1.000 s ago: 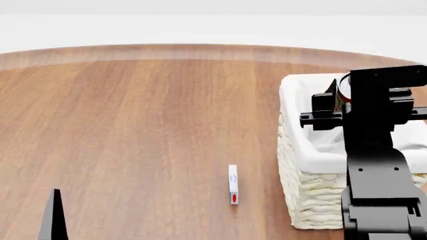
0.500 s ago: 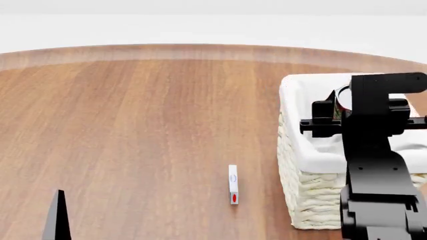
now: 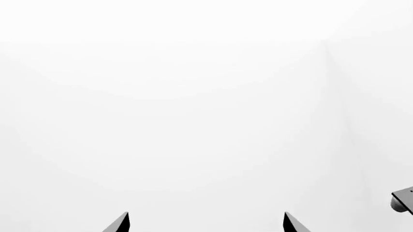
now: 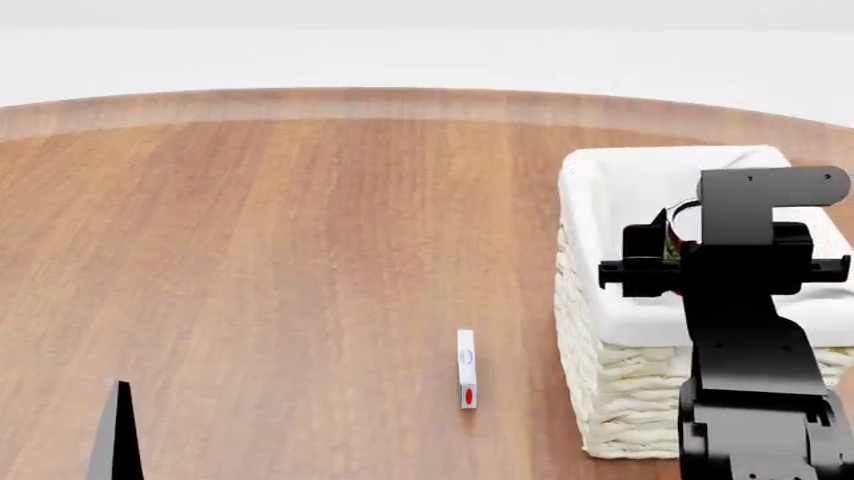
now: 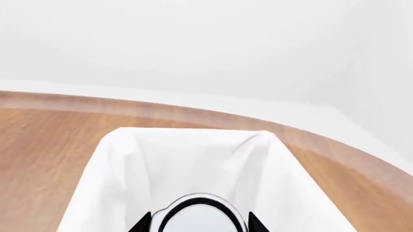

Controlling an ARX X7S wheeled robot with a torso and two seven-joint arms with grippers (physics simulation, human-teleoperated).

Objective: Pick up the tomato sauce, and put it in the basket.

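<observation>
The tomato sauce can shows only as a sliver of silver lid and red label between the fingers of my right gripper. The gripper is shut on it and holds it upright, low inside the cream wicker basket at the right. In the right wrist view the can's silver lid sits between the fingertips of my right gripper, with the basket's white cloth lining around it. My left gripper is at the bottom left, open and empty, and its wrist view faces a blank white wall.
A small white stick with a blue and a red mark lies on the wooden table, left of the basket. The table's curved far edge meets a white wall.
My right gripper has moved down with the can, lower into the basket. The left gripper has barely moved.
</observation>
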